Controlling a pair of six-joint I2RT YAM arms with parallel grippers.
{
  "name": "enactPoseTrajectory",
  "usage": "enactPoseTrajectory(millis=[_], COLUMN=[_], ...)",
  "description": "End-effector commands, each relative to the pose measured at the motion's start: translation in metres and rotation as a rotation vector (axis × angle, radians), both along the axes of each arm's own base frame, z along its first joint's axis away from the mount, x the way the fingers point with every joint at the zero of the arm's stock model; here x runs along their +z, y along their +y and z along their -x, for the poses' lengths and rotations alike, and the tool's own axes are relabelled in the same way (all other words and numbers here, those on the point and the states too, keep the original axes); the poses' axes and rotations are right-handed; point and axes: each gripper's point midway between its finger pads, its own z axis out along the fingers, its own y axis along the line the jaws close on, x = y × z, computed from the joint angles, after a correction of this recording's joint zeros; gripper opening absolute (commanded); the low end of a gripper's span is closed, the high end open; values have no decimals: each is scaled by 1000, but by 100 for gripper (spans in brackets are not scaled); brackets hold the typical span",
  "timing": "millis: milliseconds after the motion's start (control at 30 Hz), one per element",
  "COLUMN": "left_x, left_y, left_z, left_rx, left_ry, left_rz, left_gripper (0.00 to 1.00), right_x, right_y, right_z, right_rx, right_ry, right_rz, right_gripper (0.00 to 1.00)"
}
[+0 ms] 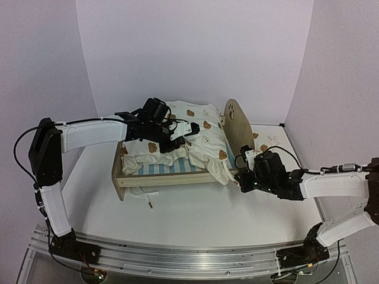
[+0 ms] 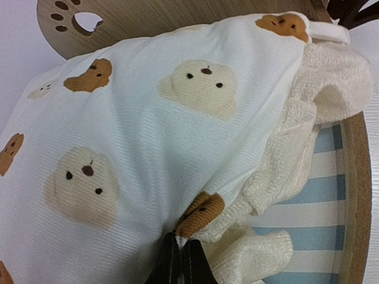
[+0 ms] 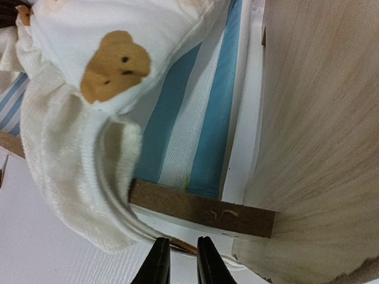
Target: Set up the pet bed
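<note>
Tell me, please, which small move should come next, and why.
Probably draw the duvet a little away from the paw board. The left jaws are shut on its edge, the cloth lies bunched toward that board, and the striped base shows bare along the near side.

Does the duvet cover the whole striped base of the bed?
No: the base shows bare blue stripes along its near edge, beside the duvet.
</note>
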Motion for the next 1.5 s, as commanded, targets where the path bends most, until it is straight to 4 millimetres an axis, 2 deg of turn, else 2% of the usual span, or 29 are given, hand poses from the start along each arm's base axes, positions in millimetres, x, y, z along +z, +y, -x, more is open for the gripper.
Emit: enactPoseTrajectory(millis=[0,133,233,333,500,600,700,967,1133,1233,1333,1467], left_x=[61,69,74,73,71,69,67,66,66,66,64,62], left_y=[13,17,25,28,26,26,26,24,24,24,24,25], left_z=[0,-4,-14,-15,-10,-9,-10,-10,-11,-11,-12,-12], left_rx=[17,36,57,52,32,28,30,28,27,28,31,35], left_ry=[-32,-42,-58,-59,-43,-38,-34,-25,-25,-27,-20,-12], left_rz=[108,133,145,147,154,154,154,155,154,154,155,155], left_gripper=[0,0,0,0,0,0,0,0,0,0,0,0], right_x=[14,16,12,7,-19,-35,-45,-47,-57,-57,-47,-7], right_y=[17,31,25,22,32,35,36,35,37,34,34,39], right_z=[-8,5,9,6,15,24,21,-6,-9,-11,-14,-11], right_rx=[31,131,132,119,215,307,341,228,229,209,183,190], right_ry=[-10,33,33,31,69,71,57,-35,-26,-33,-50,-68], right_rz=[-35,-55,-27,-1,74,136,195,198,213,218,197,125], right_gripper=[18,24,25,26,39,41,39,28,26,16,1,0])
